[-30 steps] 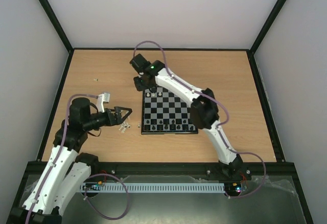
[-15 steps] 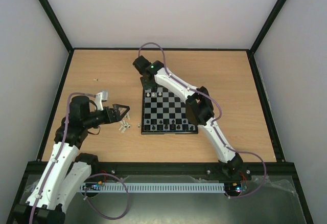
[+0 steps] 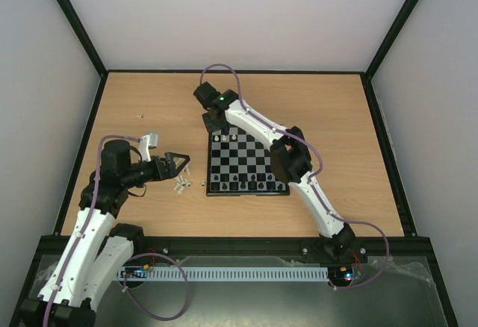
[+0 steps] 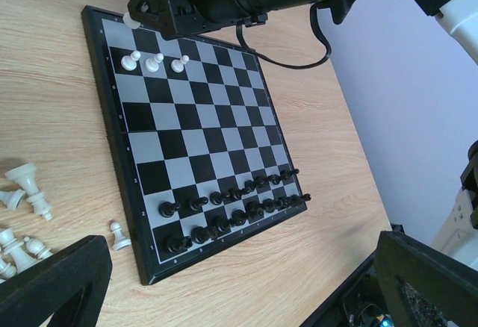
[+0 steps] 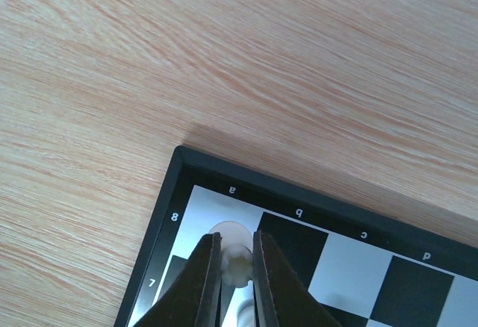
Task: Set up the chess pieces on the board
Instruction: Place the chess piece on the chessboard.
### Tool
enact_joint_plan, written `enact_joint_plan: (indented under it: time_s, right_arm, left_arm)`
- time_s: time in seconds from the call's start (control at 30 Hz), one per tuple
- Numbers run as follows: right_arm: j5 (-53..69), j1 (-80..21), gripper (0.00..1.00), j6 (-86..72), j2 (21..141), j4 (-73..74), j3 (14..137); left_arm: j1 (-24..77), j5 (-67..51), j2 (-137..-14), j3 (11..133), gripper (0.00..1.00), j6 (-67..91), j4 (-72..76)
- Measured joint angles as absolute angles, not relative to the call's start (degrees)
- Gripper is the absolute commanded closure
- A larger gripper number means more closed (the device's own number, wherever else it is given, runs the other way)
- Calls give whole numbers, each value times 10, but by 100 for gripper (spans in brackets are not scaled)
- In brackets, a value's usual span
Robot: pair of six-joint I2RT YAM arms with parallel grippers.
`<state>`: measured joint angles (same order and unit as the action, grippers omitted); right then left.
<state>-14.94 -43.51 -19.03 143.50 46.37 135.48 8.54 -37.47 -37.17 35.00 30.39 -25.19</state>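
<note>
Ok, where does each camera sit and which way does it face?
Top external: above and behind, looking down on table and board; left arm and right arm show.
Left wrist: low beside the board, looking across it at the right arm; open left tool at bottom corners.
Right wrist: straight above the board's a8 corner; right tool shut on a white piece.
Shared: the board.

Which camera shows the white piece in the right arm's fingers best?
The right wrist view: the white piece sits pinched between the fingers over the board's corner square. The left wrist view shows only a sliver; from above the right arm hides it.
</note>
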Motion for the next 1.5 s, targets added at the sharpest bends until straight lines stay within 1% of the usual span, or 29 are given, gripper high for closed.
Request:
enact_joint_plan:
  time_s: [0.37,0.47,0.6,0.7,0.83,0.93,1.07,1.2,1.3,1.4,1.5]
  right_arm:
    - [-131,-435,92,-182,1457,453,1355]
    - [-130,-435,85,-182,1458,450,1355]
    - [-127,-435,83,-180,1458,450,1355]
    - [-124,-435,77,-180,1459,450,1355]
    - [-124,-435,76,-178,1459,451,1355]
    - [-124,-435,71,-177,1459,451,1355]
    - [-124,-435,70,-178,1458,448,1352]
    - [-125,-435,65,-179,1444,434,1326]
    - [-128,-435,65,-180,1428,418,1310]
    - [-131,-435,61,-182,1398,396,1288]
    - [-133,-435,60,-184,1357,374,1266]
  left_arm:
    - [85,-375,-372,350,0,304,-252]
    - [85,-375,-372,350,0,304,-252]
    - [85,-375,-372,350,0,304,-252]
    - [85,-374,-372,350,0,304,-252]
    - [85,-375,-372,350,1,304,-252]
    - [85,-375,-372,350,0,304,-252]
    - [85,-374,-372,350,1,304,-252]
    - [85,-374,-366,350,1,304,-252]
    - [85,-374,-356,350,1,304,-250]
    - [85,-374,-352,350,1,304,-249]
    - [85,-373,-353,350,0,304,-249]
